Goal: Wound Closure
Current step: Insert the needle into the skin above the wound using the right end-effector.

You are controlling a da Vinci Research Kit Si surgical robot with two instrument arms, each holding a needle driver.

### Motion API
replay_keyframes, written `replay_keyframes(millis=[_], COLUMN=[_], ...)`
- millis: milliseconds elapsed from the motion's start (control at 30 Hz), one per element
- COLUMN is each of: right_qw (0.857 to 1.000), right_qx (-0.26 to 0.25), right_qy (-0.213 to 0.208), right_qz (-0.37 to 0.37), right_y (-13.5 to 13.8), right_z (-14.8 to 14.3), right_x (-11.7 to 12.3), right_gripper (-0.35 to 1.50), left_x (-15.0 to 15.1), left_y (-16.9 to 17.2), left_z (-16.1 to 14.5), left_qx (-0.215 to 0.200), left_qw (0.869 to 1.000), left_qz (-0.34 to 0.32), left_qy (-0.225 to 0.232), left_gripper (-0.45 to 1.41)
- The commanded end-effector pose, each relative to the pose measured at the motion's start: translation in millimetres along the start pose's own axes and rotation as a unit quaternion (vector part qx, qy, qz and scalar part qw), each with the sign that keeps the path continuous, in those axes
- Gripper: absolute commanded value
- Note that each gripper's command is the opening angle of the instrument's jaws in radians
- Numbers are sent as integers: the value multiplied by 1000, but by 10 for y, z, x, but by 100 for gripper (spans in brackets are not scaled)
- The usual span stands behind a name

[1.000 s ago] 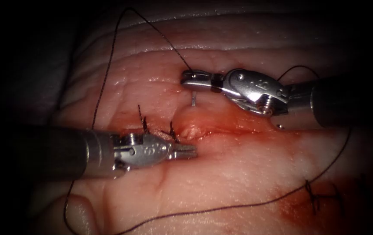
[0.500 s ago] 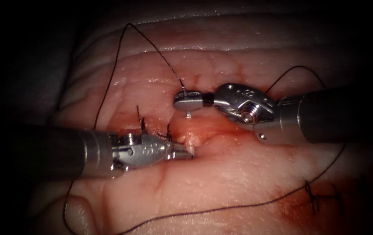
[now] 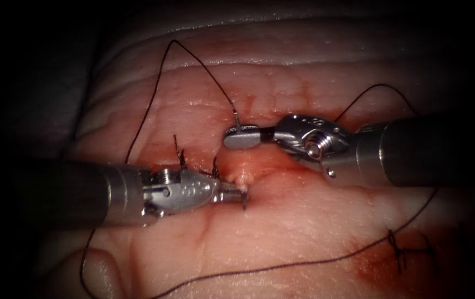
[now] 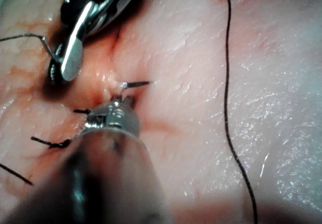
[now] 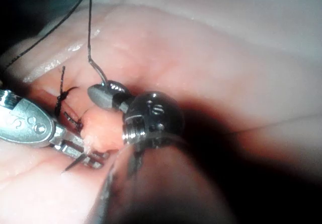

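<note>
Right gripper grips needle tail; tip beside left gripper.

Right tool with jaws clamped on the needle near its thread end, thread rising from there. Needle tip poking out of the tissue at the left tool. Dark stitches just beside.

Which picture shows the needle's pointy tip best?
The left wrist view: the needle tip pokes from the tissue beside the left pincer. The endoscope view shows a speck; the right wrist view a sliver.
</note>
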Motion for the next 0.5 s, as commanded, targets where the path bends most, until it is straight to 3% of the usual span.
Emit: replay_keyframes(millis=[33, 67, 133, 367, 500], right_qw=[1000, 999, 999, 987, 978], right_qx=[10, 18, 8, -69, -96], right_qy=[15, 28, 37, 70, 65], right_qz=[4, 4, -17, -127, -175], right_y=[7, 7, 7, 14, 17], right_z=[7, 7, 8, 3, 3], right_x=[-2, -2, 2, 28, 35], right_gripper=[-20, 78, 110, 125, 128], left_x=[-2, -2, -2, -1, -1], left_y=[1, 1, 1, 3, 3], left_z=[8, 8, 9, 8, 8], left_qx=[0, 0, 0, 1, 1], left_qw=[1000, 1000, 1000, 1000, 1000], left_qz=[0, 0, 0, 0, 0], left_qy=[0, 0, 0, 0, 0], left_gripper=[-13, -13, -13, -13, -13])
